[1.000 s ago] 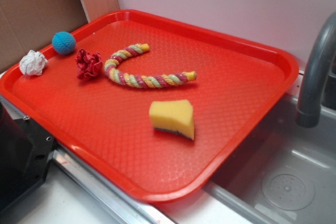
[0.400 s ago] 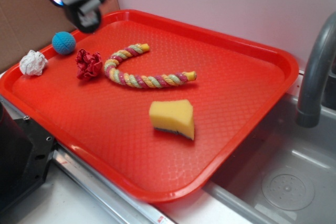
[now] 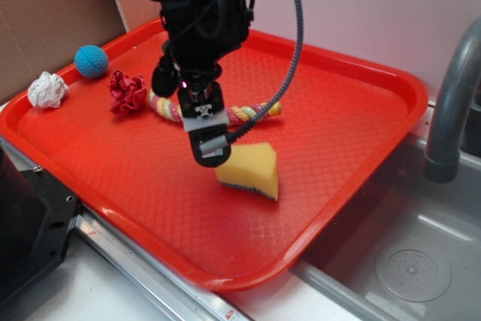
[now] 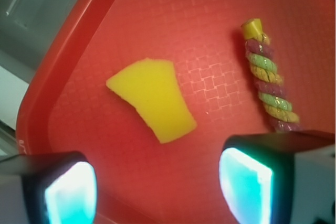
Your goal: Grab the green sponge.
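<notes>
Green sponge (image 3: 251, 169) beneath open gripper (image 3: 208, 144)

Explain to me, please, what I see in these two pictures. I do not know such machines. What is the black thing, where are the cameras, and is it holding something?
The black thing is a robot arm, and at its end sits the gripper, a claw with two fingers. One picture is taken from a camera beside the scene. The other is taken from a camera on the arm's wrist and looks down between the two fingers, which glow blue at the bottom corners.

Everything lies on a red plastic tray next to a metal sink with a grey tap. On the tray are a wedge-shaped yellow foam sponge with a dark underside, a twisted pink, yellow and green rope toy, a red crumpled scrunchie, a blue knitted ball and a white crumpled paper ball.

The gripper is open and holds nothing. It hangs above the tray close to the sponge.
</notes>
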`<state>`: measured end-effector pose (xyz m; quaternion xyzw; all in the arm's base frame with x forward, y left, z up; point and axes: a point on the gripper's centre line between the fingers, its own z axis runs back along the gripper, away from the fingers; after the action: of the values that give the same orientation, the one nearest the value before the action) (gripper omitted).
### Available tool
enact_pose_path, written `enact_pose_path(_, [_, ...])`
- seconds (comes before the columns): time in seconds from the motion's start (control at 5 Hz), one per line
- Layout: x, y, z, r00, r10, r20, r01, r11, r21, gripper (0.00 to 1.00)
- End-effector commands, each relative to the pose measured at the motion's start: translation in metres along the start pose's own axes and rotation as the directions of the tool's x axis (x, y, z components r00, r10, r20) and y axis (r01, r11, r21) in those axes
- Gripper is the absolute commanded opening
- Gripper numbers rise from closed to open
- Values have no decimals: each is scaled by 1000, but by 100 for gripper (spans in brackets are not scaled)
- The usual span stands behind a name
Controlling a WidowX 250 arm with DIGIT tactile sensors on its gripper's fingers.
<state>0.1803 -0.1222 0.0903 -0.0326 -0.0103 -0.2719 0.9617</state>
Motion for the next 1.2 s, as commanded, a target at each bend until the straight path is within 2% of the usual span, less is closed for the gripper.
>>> enact_pose_path(0.0, [11,15,-60,999,-32,-14,33,999,35,100])
enact_pose_path(0.6, [11,15,-60,999,-32,-14,33,999,35,100])
enact_pose_path(0.8, [13,4,-61,999,-29,15,28,997,66,0])
enact_pose_path(1.0, [12,0,-60,998,-45,33,42,996,78,0])
